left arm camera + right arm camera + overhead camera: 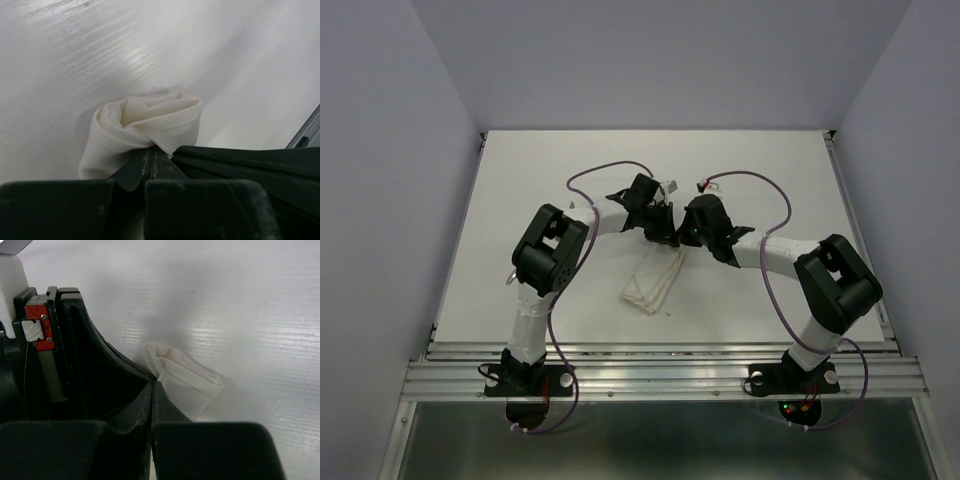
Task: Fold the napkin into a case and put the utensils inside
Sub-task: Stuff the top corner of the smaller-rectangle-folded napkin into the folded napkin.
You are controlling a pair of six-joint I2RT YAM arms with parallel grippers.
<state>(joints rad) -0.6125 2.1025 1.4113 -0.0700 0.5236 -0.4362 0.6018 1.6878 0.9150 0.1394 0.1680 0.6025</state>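
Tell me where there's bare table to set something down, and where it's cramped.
Free: the far strip of the table along the back wall, and the left side beyond the left arm. Smaller room lies near the front edge beside the napkin. Crowded: the centre, where the left end effector and right end effector pinch the napkin.

Reaching inward with left arm (545, 255) and right arm (832, 285), elbows raised outboard, wrists angled down, nearly meeting at centre. Pinching napkin (145, 125) in left gripper (152, 150), jaws pressed together. Pinching same napkin in right gripper (152, 385), jaws likewise together.
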